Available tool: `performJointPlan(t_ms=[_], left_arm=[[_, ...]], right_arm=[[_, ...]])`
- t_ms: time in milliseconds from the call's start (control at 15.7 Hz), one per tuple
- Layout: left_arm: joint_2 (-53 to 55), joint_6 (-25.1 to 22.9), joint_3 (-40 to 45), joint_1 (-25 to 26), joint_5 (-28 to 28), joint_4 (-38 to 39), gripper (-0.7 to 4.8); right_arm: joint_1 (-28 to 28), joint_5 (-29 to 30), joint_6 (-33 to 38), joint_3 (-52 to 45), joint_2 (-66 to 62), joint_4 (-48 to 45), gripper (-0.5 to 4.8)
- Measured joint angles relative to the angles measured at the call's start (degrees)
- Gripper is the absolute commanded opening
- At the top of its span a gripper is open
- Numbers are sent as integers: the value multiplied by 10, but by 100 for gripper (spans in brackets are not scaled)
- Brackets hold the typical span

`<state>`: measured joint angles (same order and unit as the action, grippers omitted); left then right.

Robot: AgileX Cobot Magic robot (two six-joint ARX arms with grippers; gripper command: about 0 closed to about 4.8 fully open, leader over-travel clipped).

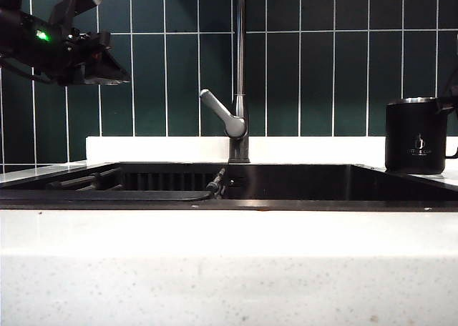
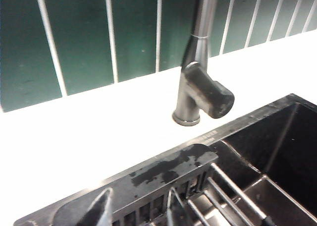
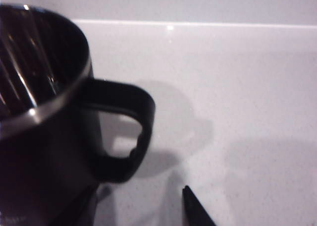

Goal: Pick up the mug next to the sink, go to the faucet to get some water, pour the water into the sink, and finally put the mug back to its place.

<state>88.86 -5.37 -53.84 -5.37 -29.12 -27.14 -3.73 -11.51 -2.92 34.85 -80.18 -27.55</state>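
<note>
Far left, up high against the dark green tiled wall [image 1: 300, 68], the left gripper [image 1: 107, 72] hangs in the air, well above the white speckled countertop [image 1: 229, 269]; its jaws are partly open. Below it, the wide rectangular black sink [image 1: 322, 183] runs across the counter, with a dark slatted rack [image 1: 86, 179] lying in its left part. Centre stage, the tall slim dark-metal faucet [image 1: 240, 68] stands upright at the sink's back edge, its grey paddle-shaped lever [image 1: 218, 111] slanting up to the left. No stream showing from it. Over to the right, the matte black cylindrical mug [image 1: 416, 135] with the shiny steel rim stands upright on the counter just beside the sink, handle pointing right. The right gripper [image 3: 143, 206] is down close by that handle, its two dark fingertips [image 3: 195, 208] spread apart, pinching nothing yet.
</note>
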Motion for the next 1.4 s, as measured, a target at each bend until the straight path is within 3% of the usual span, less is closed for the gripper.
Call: performJointPlan(t_ms=[383, 829, 1404], left_arm=[[2, 0, 0, 0, -1, -1, 139], [2, 0, 0, 0, -2, -1, 139], [2, -1, 0, 0, -3, -1, 139]], right_arm=[[-18, 3, 0, 0, -31, -82, 274], [-50, 83, 0, 1, -78, -144, 260], [-60, 103, 0, 93, -166, -143, 246]])
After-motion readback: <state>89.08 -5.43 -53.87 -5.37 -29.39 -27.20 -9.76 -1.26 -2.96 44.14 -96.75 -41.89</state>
